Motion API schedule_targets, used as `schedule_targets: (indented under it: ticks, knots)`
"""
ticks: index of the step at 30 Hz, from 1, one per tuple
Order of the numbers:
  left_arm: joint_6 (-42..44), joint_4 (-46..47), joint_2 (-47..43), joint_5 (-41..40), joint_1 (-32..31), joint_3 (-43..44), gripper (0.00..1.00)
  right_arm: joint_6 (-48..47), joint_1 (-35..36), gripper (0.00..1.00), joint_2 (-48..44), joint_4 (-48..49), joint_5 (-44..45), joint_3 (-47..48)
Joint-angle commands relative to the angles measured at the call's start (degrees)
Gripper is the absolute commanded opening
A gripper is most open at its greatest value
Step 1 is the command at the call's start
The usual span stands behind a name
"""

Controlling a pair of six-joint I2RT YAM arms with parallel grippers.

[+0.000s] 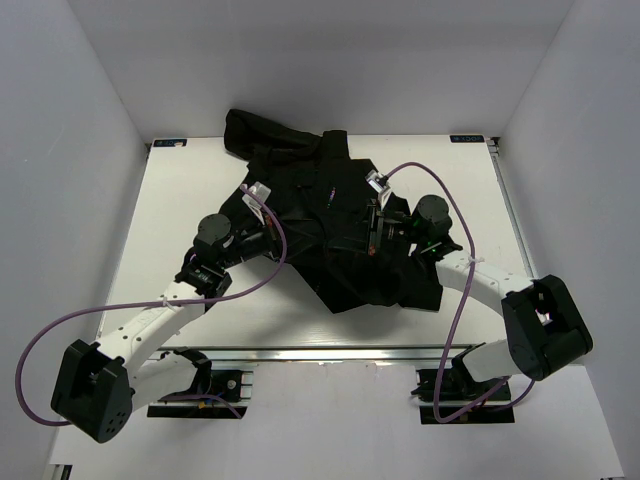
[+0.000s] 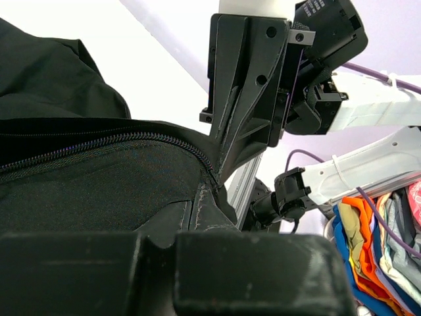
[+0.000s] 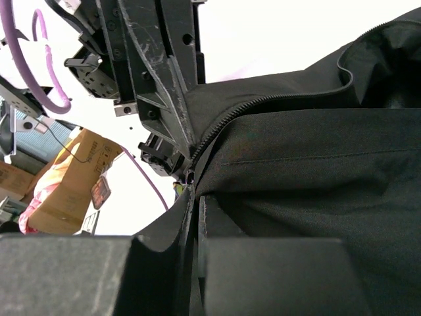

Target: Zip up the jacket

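Observation:
The black jacket (image 1: 345, 215) lies crumpled on the middle of the white table (image 1: 180, 200), its small dotted mark (image 1: 331, 192) facing up. My left gripper (image 1: 285, 238) reaches in from the left and my right gripper (image 1: 372, 232) from the right, tips facing each other over the jacket front. In the left wrist view the left gripper (image 2: 205, 197) is shut on jacket fabric at the end of the zipper (image 2: 99, 146). In the right wrist view the right gripper (image 3: 195, 197) is shut on the fabric edge just below the zipper (image 3: 263, 102). The zipper slider is not clearly visible.
White walls enclose the table on three sides. Purple cables (image 1: 250, 285) loop from both arms. A bin of coloured clothes (image 2: 368, 237) shows off the table in the left wrist view, and a cardboard box (image 3: 72, 178) in the right wrist view.

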Motion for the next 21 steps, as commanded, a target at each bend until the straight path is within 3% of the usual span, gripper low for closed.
schedule_targets:
  ticks: [1, 8, 21]
  knots:
    - [-0.39, 2.11, -1.03, -0.84, -0.51, -0.50, 0.00, -2.37, 0.30, 0.00, -1.67, -0.49, 0.99, 1.09]
    - [-1.09, 0.35, -3.49, -4.89, -0.51, -0.59, 0.00, -8.00, 0.30, 0.00, -4.48, -8.67, 3.89, 1.44]
    - [-0.74, -0.52, -1.73, -5.86, -2.10, 0.02, 0.00, -6.69, 1.35, 0.00, -4.40, -6.49, 3.19, 2.49]
